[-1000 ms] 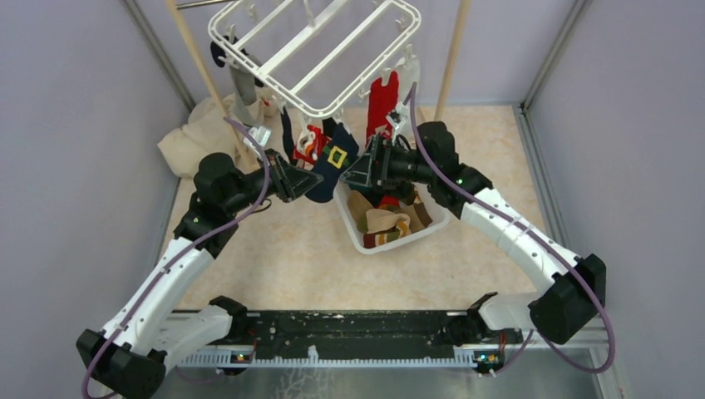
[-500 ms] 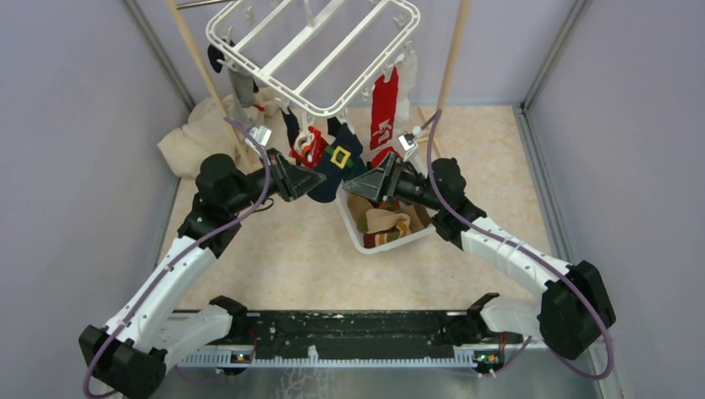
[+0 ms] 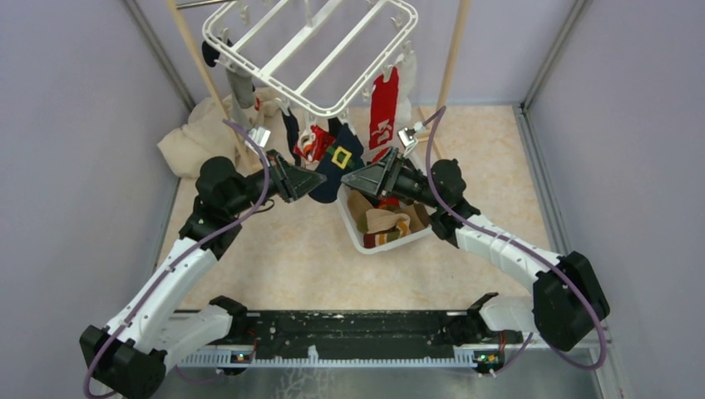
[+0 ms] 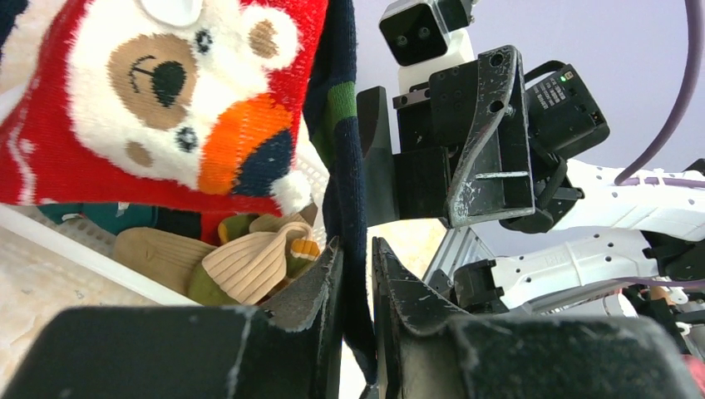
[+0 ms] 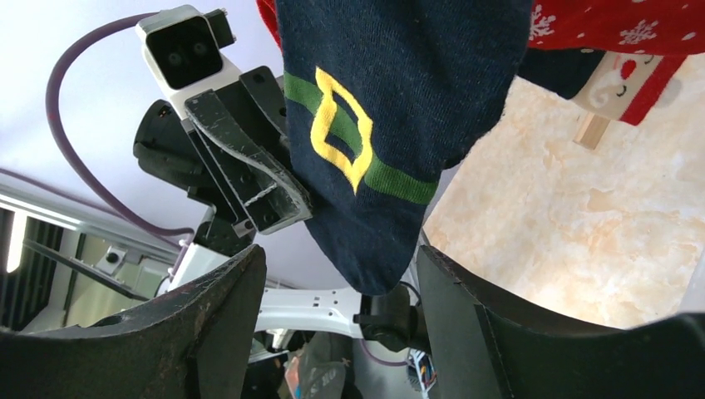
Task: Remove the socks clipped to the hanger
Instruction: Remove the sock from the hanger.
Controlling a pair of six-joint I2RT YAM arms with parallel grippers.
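The white hanger (image 3: 309, 51) hangs at the back with several socks clipped under it. A dark navy sock with a yellow buckle and green stripe (image 3: 338, 160) hangs at its front. My left gripper (image 3: 312, 178) is shut on the edge of that navy sock (image 4: 344, 166), which runs down between its jaws (image 4: 357, 270). My right gripper (image 3: 349, 177) is open, with the navy sock's toe (image 5: 391, 125) hanging between its spread fingers (image 5: 341, 278), untouched. A red bear sock (image 4: 166, 91) hangs beside it, and a long red sock (image 3: 383, 106) hangs further right.
A white slatted basket (image 3: 352, 230) holding several loose socks stands on the floor under my right gripper. A beige cloth heap (image 3: 195, 129) lies at the back left. Wooden poles (image 3: 193, 58) (image 3: 453, 50) stand either side of the hanger. Grey walls close in both sides.
My right arm has dropped its elbow and swung its open gripper left toward the navy sock. The hanger has swung slightly left. My left gripper has kept its hold.
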